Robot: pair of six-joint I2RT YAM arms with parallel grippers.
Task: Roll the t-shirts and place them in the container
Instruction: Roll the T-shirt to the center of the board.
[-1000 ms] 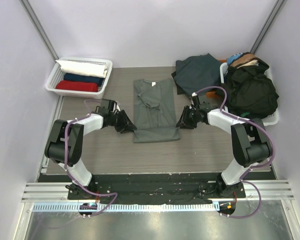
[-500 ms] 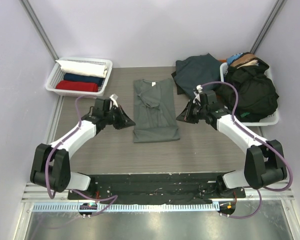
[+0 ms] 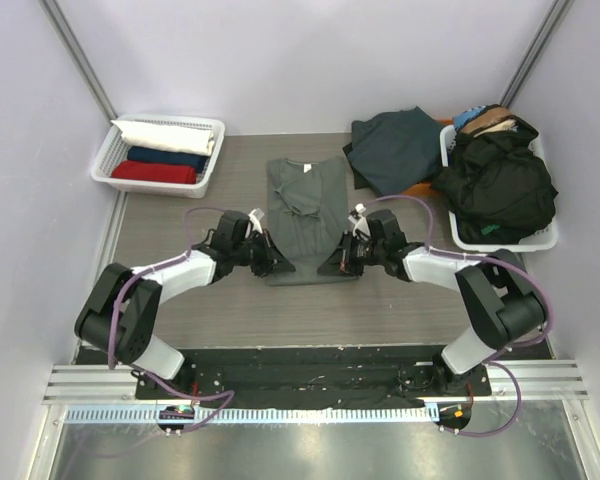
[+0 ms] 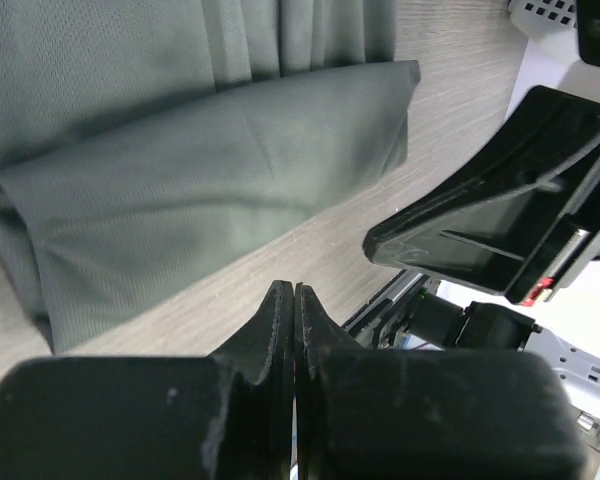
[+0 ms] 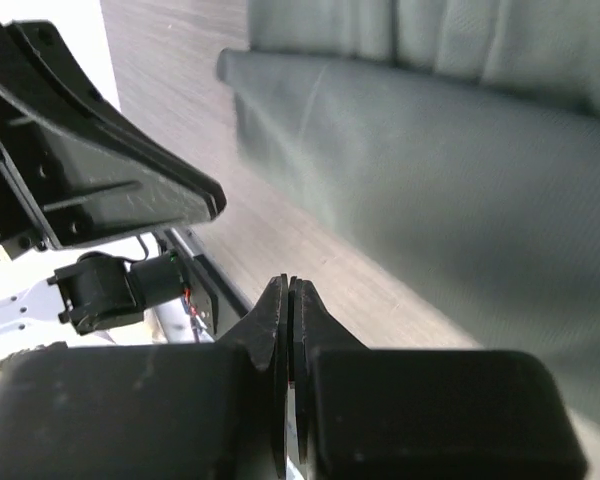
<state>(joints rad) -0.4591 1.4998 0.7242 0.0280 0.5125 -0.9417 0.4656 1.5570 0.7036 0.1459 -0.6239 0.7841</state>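
Note:
A grey-green t-shirt point(image 3: 305, 205) lies flat in the middle of the table, folded into a narrow strip with its collar at the far end. Its near end forms a thick doubled fold point(image 4: 210, 170) point(image 5: 460, 150). My left gripper point(image 3: 283, 270) point(image 4: 294, 288) and my right gripper point(image 3: 325, 272) point(image 5: 288, 282) are over the middle part of that fold, a short gap apart. Both are shut with nothing between the fingers, their tips a little above the cloth. Each wrist view shows the opposite gripper across the hem.
A white basket point(image 3: 205, 165) at the back left holds white, navy and red rolled shirts. A dark teal shirt point(image 3: 395, 145) lies heaped at the back right beside a second white basket point(image 3: 545, 240) piled with black clothes point(image 3: 500, 185).
Both grippers have closed and swung inward from beside the shirt to above the middle of its near fold. The shirt itself has stayed in place.

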